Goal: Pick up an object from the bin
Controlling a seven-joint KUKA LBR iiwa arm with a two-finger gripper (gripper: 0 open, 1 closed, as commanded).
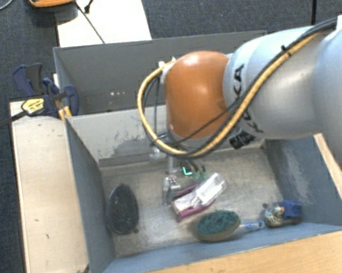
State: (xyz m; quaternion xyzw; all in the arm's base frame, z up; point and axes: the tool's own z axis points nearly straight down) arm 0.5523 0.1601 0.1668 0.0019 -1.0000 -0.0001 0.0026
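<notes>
Hanging low over the middle of the grey bin (88, 176), my gripper (175, 186) sits under the orange cover (193, 95) of my wrist, which hides most of it from above. I cannot tell how far it is open, nor whether it has hold of anything. Its lower end stands right at the left end of a white and pink packet (199, 196) that lies slantwise on the bin floor near the centre. Whether it touches the packet or is only just beside it is not clear. That packet is the thing nearest to me. Just in front of it, toward the near wall, lies a round dark green pad (218, 225), close against the packet's lower edge. To the right of the pad, along the near wall, lies a small blue and yellow thing (284, 212) with a pale blue stem (253, 225) pointing toward the pad. Well apart, by the left wall, lies a dark oval thing (122, 209). Yellow and black cables (149, 114) loop round the cover's left side.
</notes>
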